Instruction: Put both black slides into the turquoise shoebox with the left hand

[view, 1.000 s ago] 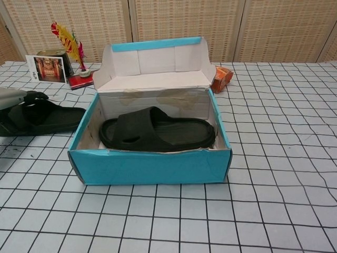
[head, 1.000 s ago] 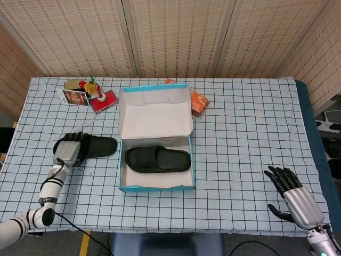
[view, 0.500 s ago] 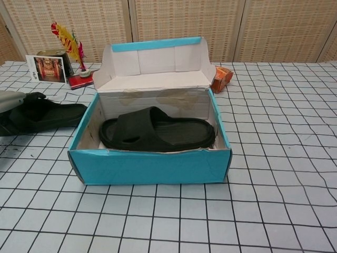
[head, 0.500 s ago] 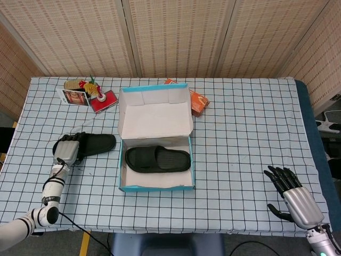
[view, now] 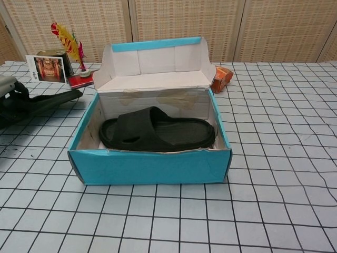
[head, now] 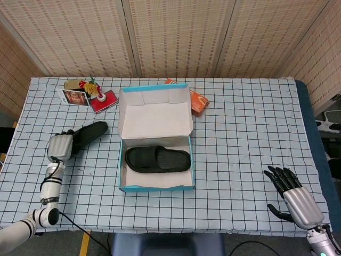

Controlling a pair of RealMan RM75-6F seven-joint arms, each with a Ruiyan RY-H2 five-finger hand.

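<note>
Now the left robot hand [head: 60, 145] grips one black slide [head: 88, 133] left of the shoebox [head: 156, 188]. Another slide [head: 157, 159] lies inside it. Far off, the right robot hand [head: 294, 198] rests open.

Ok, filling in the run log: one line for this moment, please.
left hand: holds second black slide off table, left of box | turquoise shoebox: open, first slide inside | right hand: open, idle
</note>
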